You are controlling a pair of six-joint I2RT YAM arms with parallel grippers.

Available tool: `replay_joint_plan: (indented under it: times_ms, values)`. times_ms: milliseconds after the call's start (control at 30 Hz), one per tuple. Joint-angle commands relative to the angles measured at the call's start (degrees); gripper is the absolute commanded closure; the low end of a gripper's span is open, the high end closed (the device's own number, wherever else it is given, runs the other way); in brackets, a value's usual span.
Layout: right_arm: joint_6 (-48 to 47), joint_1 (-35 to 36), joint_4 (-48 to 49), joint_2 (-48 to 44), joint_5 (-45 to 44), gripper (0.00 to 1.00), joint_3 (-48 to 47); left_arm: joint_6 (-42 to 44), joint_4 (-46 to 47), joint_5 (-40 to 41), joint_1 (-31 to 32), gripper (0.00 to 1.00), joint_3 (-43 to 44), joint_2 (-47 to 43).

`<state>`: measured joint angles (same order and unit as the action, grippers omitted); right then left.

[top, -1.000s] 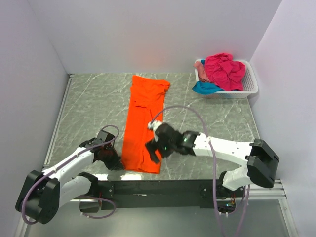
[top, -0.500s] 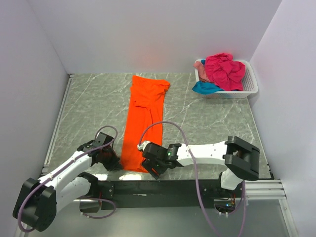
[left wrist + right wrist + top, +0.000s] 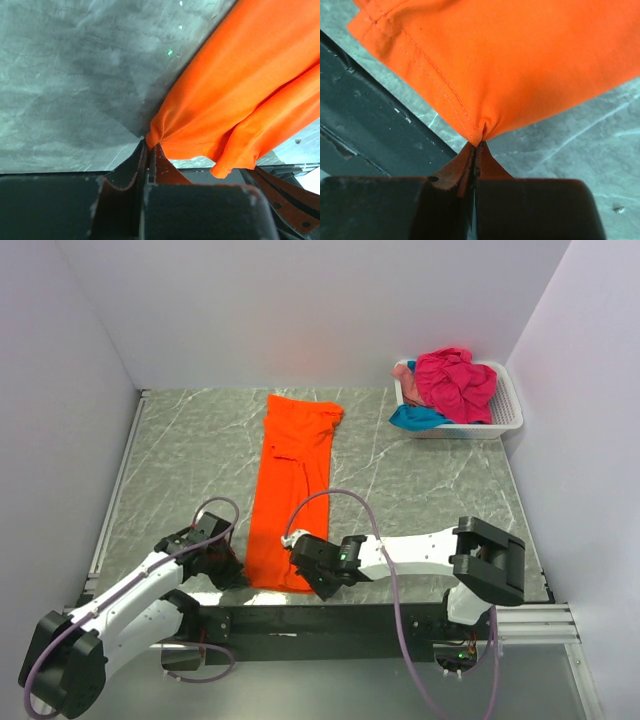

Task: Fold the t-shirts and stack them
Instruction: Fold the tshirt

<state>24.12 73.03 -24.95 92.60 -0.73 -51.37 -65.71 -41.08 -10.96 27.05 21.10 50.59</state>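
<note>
The orange t-shirt (image 3: 292, 475), laid lengthwise away from the arms on the desk (image 3: 420, 500), is pinched at its 2 near hem corners by the closed left claw (image 3: 228, 570) and closed right claw (image 3: 308, 578).

Standing here, I can read no writing, label, brand mark or number anywhere: the orange t-shirt (image 3: 290, 490) is plain cloth, and the white basket (image 3: 470, 430) and the marbled desk (image 3: 180, 460) carry nothing legible either.
</note>
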Motion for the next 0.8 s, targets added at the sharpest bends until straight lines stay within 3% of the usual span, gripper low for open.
replay_joint_plan:
  times_ms: [0,367,767]
  values:
    - [1.7,0.5,1.3,-4.2,-2.6,1.00,0.3,-0.6,-0.5,1.5,0.4,0.99,2.8,-1.1]
    - [0.9,-7.1,-0.6,-5.8,-15.7,1.00,-6.3,0.9,4.0,10.7,0.4,0.99,16.9,9.2]
    - [-7.2,-20.6,2.2,0.0,-13.4,1.00,-17.1,6.6,11.8,16.3,-4.4,0.99,35.6,27.9]
